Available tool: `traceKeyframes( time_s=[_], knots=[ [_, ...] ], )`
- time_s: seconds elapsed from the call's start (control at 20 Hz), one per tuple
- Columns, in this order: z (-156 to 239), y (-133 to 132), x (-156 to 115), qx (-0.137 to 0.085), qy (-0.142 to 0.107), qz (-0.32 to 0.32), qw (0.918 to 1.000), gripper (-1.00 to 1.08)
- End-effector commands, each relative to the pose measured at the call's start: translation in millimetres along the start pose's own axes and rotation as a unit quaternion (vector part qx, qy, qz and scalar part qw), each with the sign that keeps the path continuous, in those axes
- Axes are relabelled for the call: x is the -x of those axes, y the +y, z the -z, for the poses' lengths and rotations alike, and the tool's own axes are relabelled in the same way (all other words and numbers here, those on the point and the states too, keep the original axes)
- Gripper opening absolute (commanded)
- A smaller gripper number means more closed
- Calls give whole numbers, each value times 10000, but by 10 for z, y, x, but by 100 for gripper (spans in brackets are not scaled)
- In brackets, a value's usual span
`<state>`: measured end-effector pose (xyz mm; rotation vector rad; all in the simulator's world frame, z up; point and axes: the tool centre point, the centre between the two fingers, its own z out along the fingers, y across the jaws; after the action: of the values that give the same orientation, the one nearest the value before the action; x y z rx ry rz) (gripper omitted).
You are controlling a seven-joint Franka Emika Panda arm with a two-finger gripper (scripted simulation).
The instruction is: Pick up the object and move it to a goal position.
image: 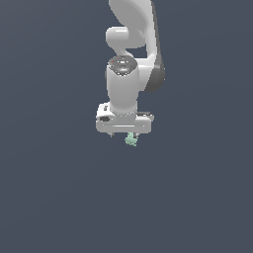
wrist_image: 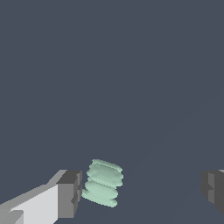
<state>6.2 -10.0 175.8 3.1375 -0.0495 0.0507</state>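
Slate-grey floor, object point(wrist_image: 103, 189) beside one finger point(wrist_image: 70, 192)

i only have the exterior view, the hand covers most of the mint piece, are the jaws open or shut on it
Observer: Open. In the wrist view the gripper has its jaws far apart, with the mint-green ridged piece in the gap between them.
Operator: is it centred in the gap
Observer: No. It sits right next to one finger, and the other finger is well clear of it.
Operator: touching that near finger?
Observer: Only a thin dark sliver shows between them, so I cannot tell.
Operator: what shape is it
Observer: A stack of four rounded ridges, tilted slightly.
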Motion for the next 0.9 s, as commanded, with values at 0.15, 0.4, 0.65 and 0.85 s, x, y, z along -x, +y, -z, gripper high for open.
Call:
traceKeyframes(
  time_s=[0.15, 0.4, 0.65, 0.85],
  knots=[
    [18, -4, -18, -2, 22, 2, 10000, 100],
    [97, -16, -93, -9, 114, 14, 9999, 100],
    [94, -19, -92, -10, 116, 6, 9999, 100],
    [34, -47, -47, -15, 100, -80, 9999, 100]
  ],
)
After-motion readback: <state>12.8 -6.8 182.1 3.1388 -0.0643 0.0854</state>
